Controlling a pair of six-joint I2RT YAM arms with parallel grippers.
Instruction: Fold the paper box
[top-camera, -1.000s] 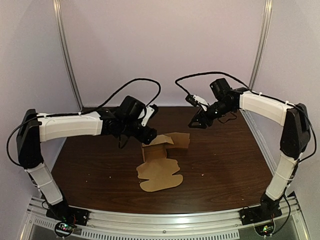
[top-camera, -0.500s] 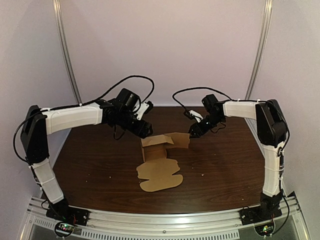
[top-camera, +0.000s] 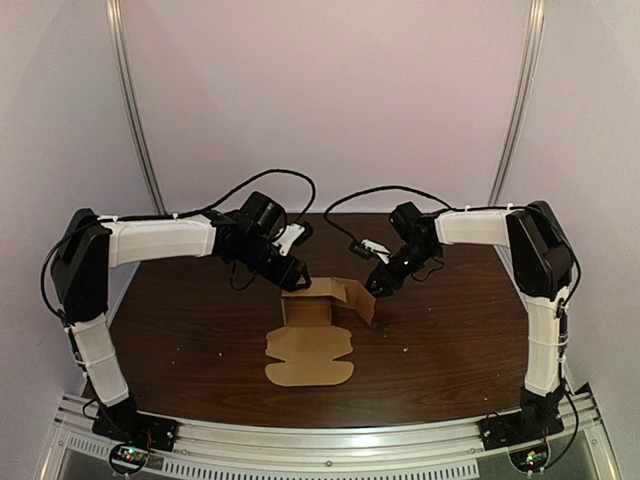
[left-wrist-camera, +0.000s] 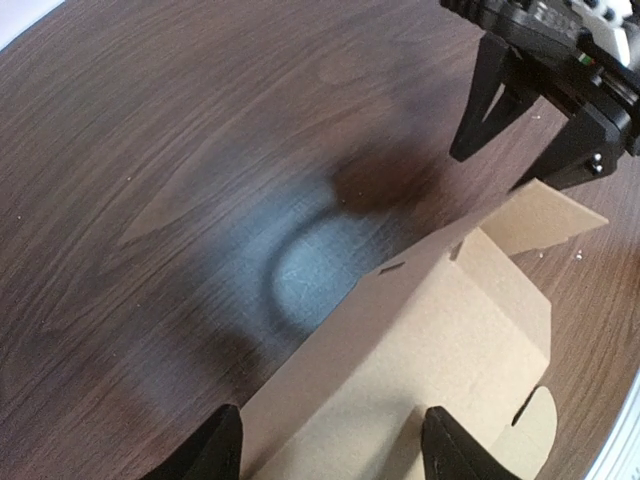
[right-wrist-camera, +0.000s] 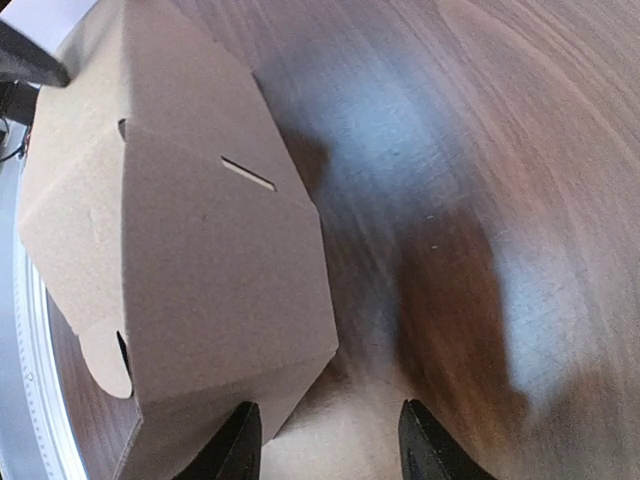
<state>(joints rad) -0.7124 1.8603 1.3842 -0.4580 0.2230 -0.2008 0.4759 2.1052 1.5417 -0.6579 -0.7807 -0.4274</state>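
The brown paper box (top-camera: 312, 306) stands half-formed in the middle of the dark table, its walls raised and a flat lid panel (top-camera: 308, 358) lying toward the near edge. My left gripper (top-camera: 298, 280) is at the box's back left corner, open, its fingers (left-wrist-camera: 216, 456) astride the rear wall (left-wrist-camera: 440, 340). My right gripper (top-camera: 374, 286) is open at the box's right side, against the raised side flap (top-camera: 358, 296). In the right wrist view the box (right-wrist-camera: 180, 240) fills the left, and its lower edge runs between my open fingertips (right-wrist-camera: 426, 442).
The dark wooden table (top-camera: 450, 330) extends to the right and left of the box. Pale walls and two metal poles (top-camera: 128, 110) stand behind. The right gripper (left-wrist-camera: 530, 110) shows at the top right of the left wrist view. A metal rail (top-camera: 320, 440) runs along the near edge.
Both arms came down and inward to the box. The right flap, spread out to the right before, now is swung partly toward the near edge, still jutting out from the box. The lid panel has shifted slightly left.
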